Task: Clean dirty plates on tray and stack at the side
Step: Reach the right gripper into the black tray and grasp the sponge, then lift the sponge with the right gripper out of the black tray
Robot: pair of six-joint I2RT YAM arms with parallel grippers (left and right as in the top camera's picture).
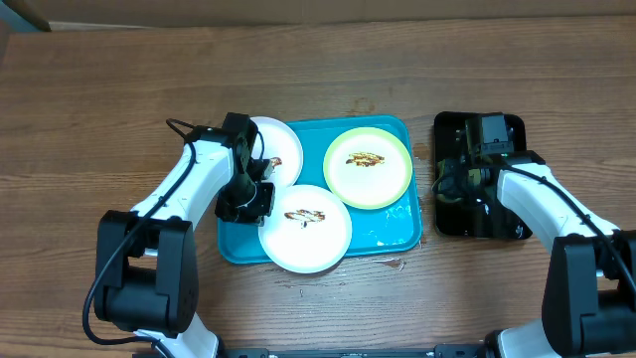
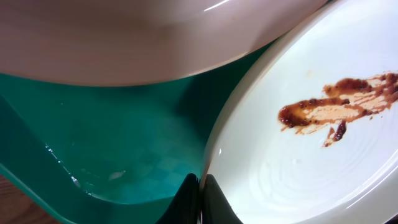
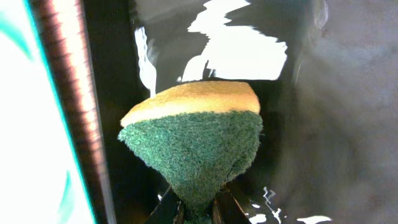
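The turquoise tray (image 1: 397, 234) holds three plates. A white plate (image 1: 316, 237) with a brown smear lies at its front. A pale yellow-green plate (image 1: 368, 167) with a smear lies at the back right. Another white plate (image 1: 281, 144) at the back left is partly hidden by my left arm. My left gripper (image 1: 266, 199) is shut on the left rim of the front white plate (image 2: 298, 155), fingertips (image 2: 200, 190) pinching its edge over the tray floor (image 2: 106, 143). My right gripper (image 1: 467, 174) is over the black tray, shut on a yellow-and-green sponge (image 3: 193, 137).
The narrow black tray (image 1: 512, 129) stands right of the turquoise tray, wet and glossy inside (image 3: 336, 93). A strip of wooden table (image 3: 62, 93) separates the two trays. The back white plate's edge (image 2: 124, 37) is close above my left gripper.
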